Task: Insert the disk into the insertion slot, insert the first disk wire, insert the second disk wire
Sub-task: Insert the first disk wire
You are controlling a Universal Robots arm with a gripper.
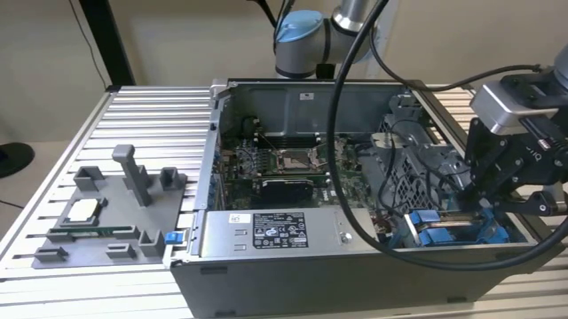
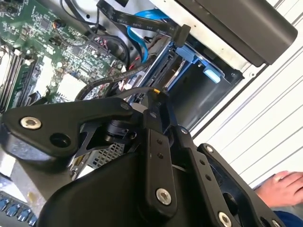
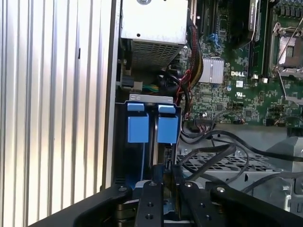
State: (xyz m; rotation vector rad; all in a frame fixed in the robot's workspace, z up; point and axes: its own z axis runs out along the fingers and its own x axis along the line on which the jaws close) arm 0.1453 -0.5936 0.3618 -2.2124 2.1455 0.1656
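**Desk:** Where's the disk?

**Me:** I see the flat silver hard drive in its bright blue plastic carrier [image 3: 166, 128] down in the grey metal drive bay with blue rails [image 3: 150, 98]. It stands on edge, its blue tab at the bay's mouth, just beside a second blue tab [image 3: 137, 126]. In the exterior view the bay sits in the corner of the open computer case [image 1: 222, 133] nearest the camera, at the exterior view's right.

**Desk:** And the fingers?

**Me:** The black fingers [image 3: 150, 204] hang directly over the bay, drawn narrow, with the tips close to meeting. In the second wrist view a black sleeved cable [image 2: 106, 80] passes close by the tips. I can't tell whether they pinch anything.

**Desk:** What's around it?

**Me:** A perforated grey cage [image 3: 222, 165] lies just beside the bay, with black cables draped over it. The green motherboard [image 3: 227, 90] is beyond that. A grey labelled power-supply box [image 1: 266, 232] fills the case's near edge, toward the exterior view's left of the bay. The case stands on a ribbed aluminium surface [image 1: 151, 119]. A grey parts tray [image 1: 106, 219] sits on the surface too, well apart toward the exterior view's left. In the second wrist view a person's hand [image 2: 284, 187] shows outside the case, over the ribbed surface.
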